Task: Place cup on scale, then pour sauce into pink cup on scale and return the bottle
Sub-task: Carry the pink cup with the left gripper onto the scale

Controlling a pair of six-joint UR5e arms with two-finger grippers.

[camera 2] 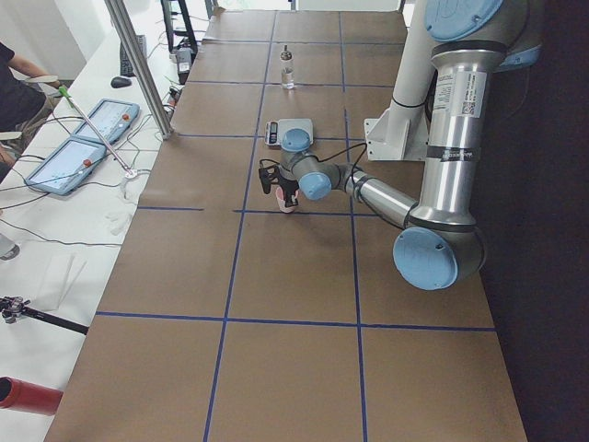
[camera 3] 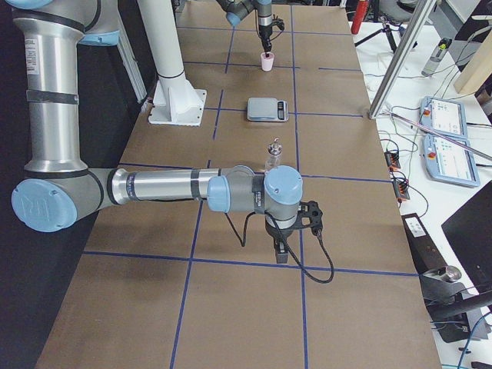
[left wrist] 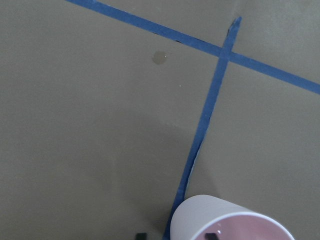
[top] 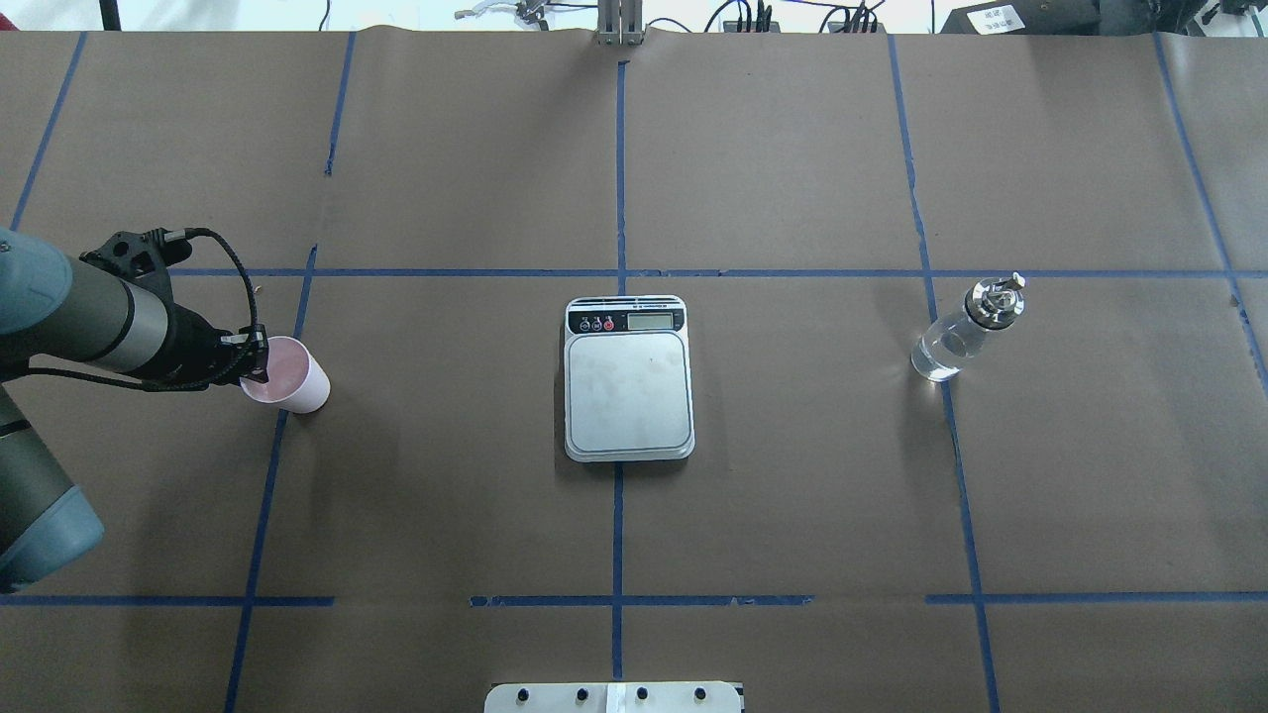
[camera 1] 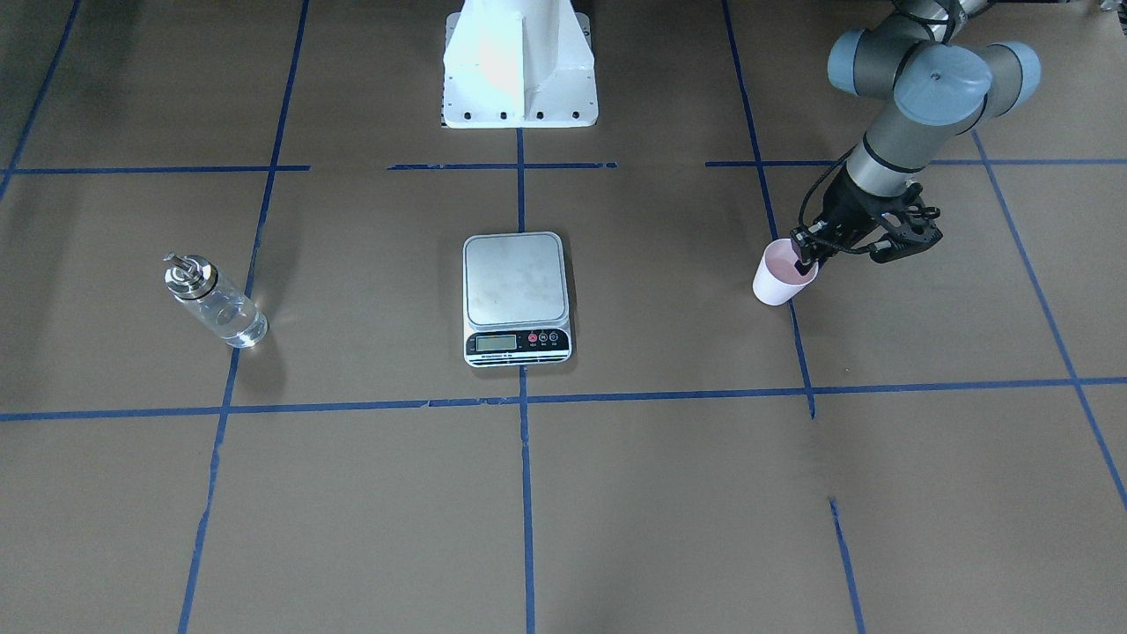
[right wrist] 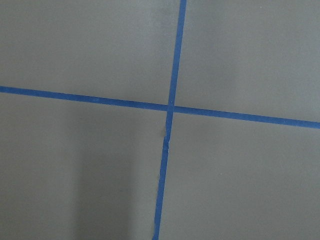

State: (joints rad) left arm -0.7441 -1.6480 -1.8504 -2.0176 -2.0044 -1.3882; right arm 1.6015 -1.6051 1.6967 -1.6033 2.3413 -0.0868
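Observation:
The pink cup (camera 1: 779, 283) stands on the brown table at my left, also in the overhead view (top: 292, 381). My left gripper (camera 1: 803, 260) is closing and straddles the cup's near rim, one finger inside and one outside; the wrist view shows both fingertips (left wrist: 141, 235) apart from the cup wall (left wrist: 220, 220). The scale (camera 1: 515, 277) lies bare at the table's middle (top: 627, 391). The bottle (camera 1: 216, 304) stands upright at my right (top: 956, 337). My right gripper (camera 3: 281, 254) hangs high over bare table near the bottle (camera 3: 273, 154); I cannot tell if it is open.
The white robot base (camera 1: 519, 66) stands behind the scale. Blue tape lines cross the brown paper (right wrist: 170, 107). A small stain (left wrist: 159, 57) marks the paper beyond the cup. A side bench with tablets (camera 2: 87, 138) and a metal post (camera 2: 138, 64) run along the far edge.

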